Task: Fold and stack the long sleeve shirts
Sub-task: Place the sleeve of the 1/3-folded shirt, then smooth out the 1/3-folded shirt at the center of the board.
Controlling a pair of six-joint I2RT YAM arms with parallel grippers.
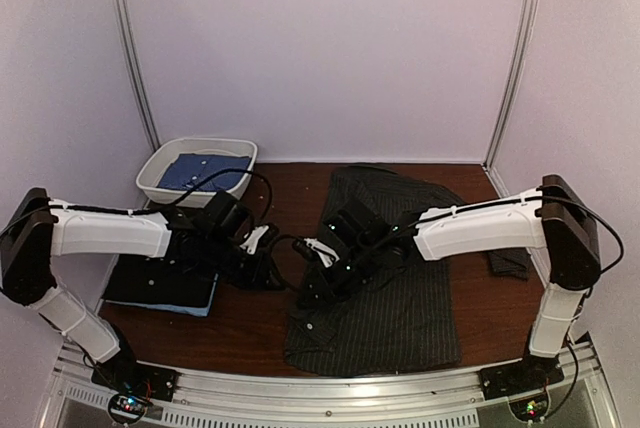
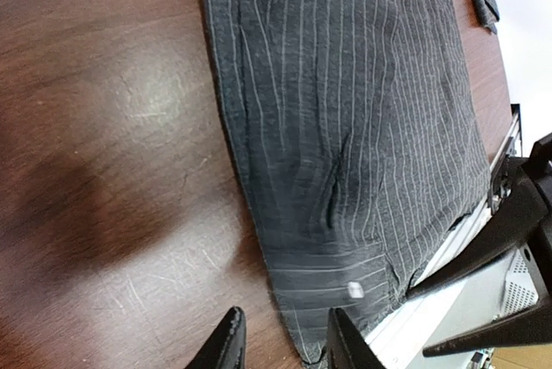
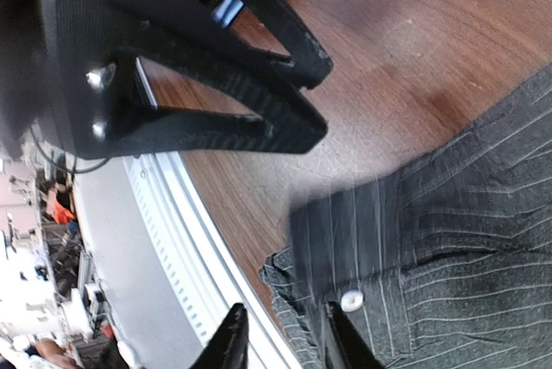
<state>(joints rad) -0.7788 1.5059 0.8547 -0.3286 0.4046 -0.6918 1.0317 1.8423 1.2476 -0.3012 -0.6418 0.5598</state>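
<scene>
We saw the dark wooden table [image 1: 250, 323] carrying everything. Largest on it was the pinstriped charcoal shirt [image 1: 400, 318], spread flat from the table's centre toward 5 o'clock, with one sleeve trailing out at 3 o'clock. At 10 o'clock stood the white oval tub [image 1: 160, 176], and a blue shirt [image 1: 200, 170] lay inside it. At 8 o'clock a folded black shirt [image 1: 155, 283] rested on a light blue shirt [image 1: 208, 305], of which only an edge showed.

Both arms reached in toward the middle. The left claw [image 1: 270, 270] hung just at 9 o'clock of the pinstriped shirt's left edge. In its wrist view its jaws stood narrowly parted, with the shirt's near corner lying below the gap and not pinched. The right claw [image 1: 312, 293] hovered over that same left edge, close beside the other. Its jaws were likewise a narrow gap apart above the cloth corner, closed on nothing.

Smallest was a white button [image 3: 351, 301], sitting on the corner at 6 o'clock of the right claw's fingertips [image 3: 231, 334].
</scene>
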